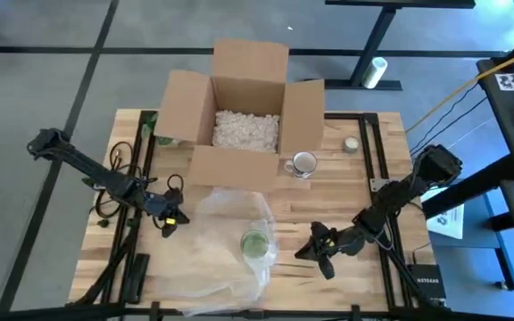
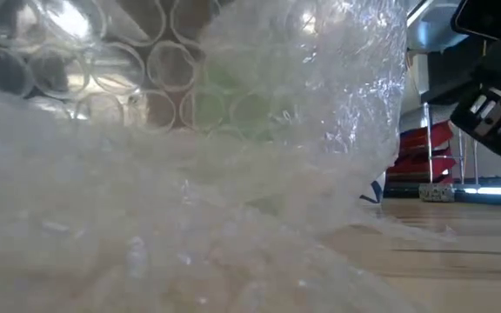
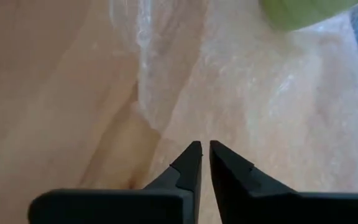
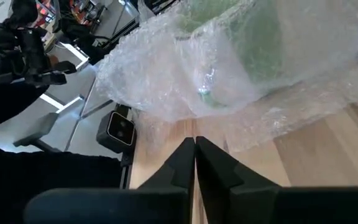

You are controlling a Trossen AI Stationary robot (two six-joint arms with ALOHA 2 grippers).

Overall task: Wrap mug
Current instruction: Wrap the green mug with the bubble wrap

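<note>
A green mug (image 1: 254, 242) is seen standing on a crumpled sheet of clear bubble wrap (image 1: 226, 245) spread over the front middle of the pale wooden table (image 1: 346, 192). In the right wrist view part of the sheet is already drawn up over the mug, though how far round it reaches cannot be told.

The left gripper (image 1: 169, 218) is held low at the sheet's left edge; its fingers (image 3: 191, 163) are nearly together, a thin gap between the tips, with nothing held. The right gripper (image 1: 319, 250) is set just right of the mug, off the sheet, fingers pressed together and empty.

Step in hand is judged to be taking a free edge of the wrap and folding it over the mug. It would be done best if the left fingers are opened first, the edge is pinched well in from its rim, and the mug is steadied from the right while the flap is carried across, so that the mug is not tipped.

Behind, an open brown cardboard box (image 1: 244, 111) is noted, part-filled with white packing peanuts (image 1: 246, 129). A second mug of clear glass (image 1: 302, 164) stands just outside its front right corner; whether anything is in it cannot be told.
</note>
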